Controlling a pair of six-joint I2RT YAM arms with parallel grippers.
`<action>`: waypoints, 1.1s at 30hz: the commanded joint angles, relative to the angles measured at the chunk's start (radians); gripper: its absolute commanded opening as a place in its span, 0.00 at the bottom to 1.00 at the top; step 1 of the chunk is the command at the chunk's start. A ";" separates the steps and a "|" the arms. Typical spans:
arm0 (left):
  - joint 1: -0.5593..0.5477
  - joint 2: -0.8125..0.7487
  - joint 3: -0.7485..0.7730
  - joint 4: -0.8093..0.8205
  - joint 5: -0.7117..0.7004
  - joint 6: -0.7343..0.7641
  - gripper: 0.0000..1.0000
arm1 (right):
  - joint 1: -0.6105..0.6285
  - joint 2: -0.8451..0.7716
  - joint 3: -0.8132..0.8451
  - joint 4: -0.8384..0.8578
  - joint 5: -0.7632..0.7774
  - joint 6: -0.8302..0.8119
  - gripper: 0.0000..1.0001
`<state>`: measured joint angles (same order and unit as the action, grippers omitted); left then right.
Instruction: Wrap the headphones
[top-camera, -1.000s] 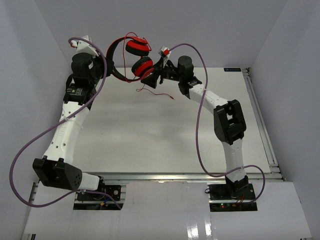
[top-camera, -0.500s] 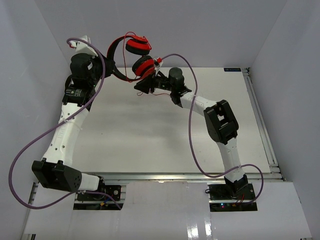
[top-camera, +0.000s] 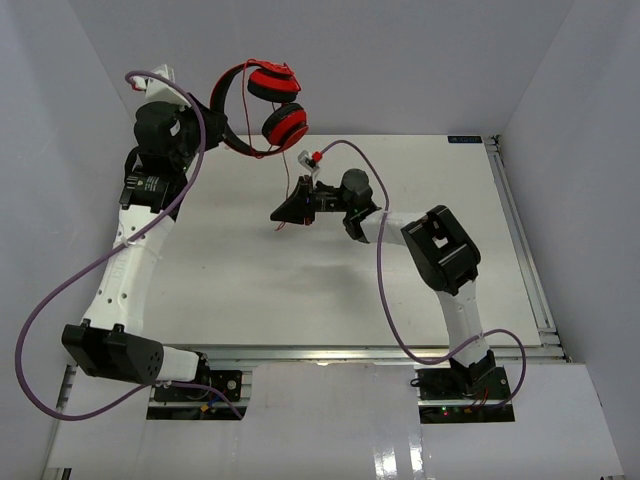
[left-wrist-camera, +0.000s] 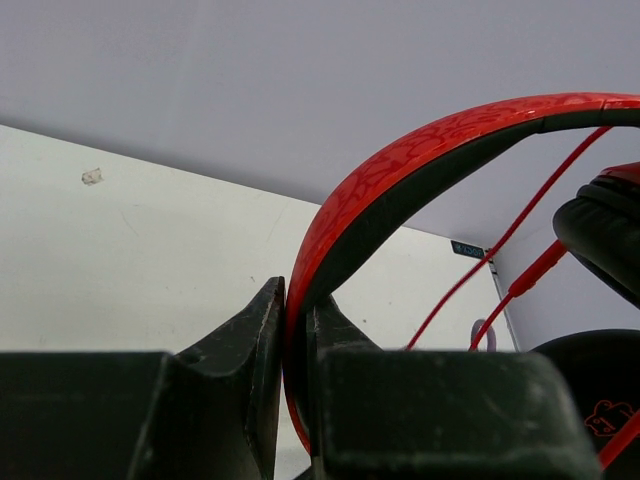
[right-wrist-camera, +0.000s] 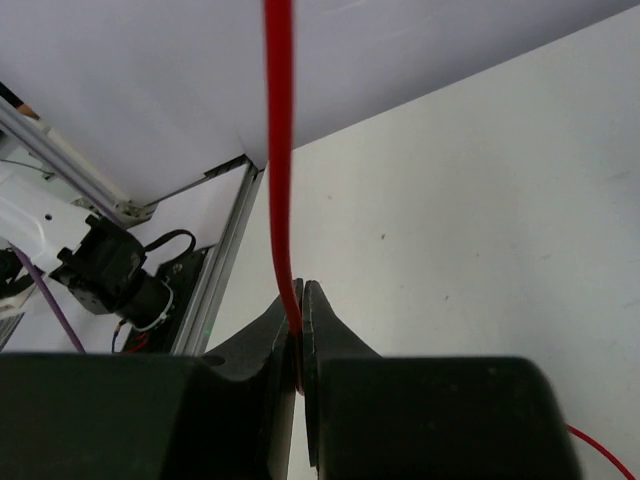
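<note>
Left gripper (left-wrist-camera: 297, 310) clamps the headphones (top-camera: 285, 125) by their one headband (left-wrist-camera: 420, 150), right gripper (right-wrist-camera: 300, 305) pinches the single cable (right-wrist-camera: 278, 150) (two ear cups (top-camera: 273, 82)).

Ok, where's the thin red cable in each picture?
Top external: the red cable hangs upper middle, from the lower ear cup down to the right end effector.
Left wrist: it slants across the right side, beside the headband.
Right wrist: it runs straight down left of centre, pinched at the bottom.
Shared landmark: the white table.
</note>
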<state>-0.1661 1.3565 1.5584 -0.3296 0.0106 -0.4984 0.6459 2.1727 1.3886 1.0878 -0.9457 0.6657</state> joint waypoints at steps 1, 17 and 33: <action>-0.001 -0.009 0.088 0.066 -0.035 -0.032 0.00 | 0.028 -0.135 -0.093 0.020 -0.055 -0.065 0.08; -0.062 0.294 0.086 0.163 -0.240 0.252 0.00 | 0.218 -0.512 0.144 -1.574 1.196 -1.452 0.08; -0.141 0.419 0.000 0.204 -0.167 0.391 0.00 | 0.236 -0.556 0.128 -1.369 1.613 -2.002 0.08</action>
<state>-0.3099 1.8527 1.5945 -0.2086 -0.2227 -0.1281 0.8983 1.6722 1.4658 -0.4614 0.5726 -1.1523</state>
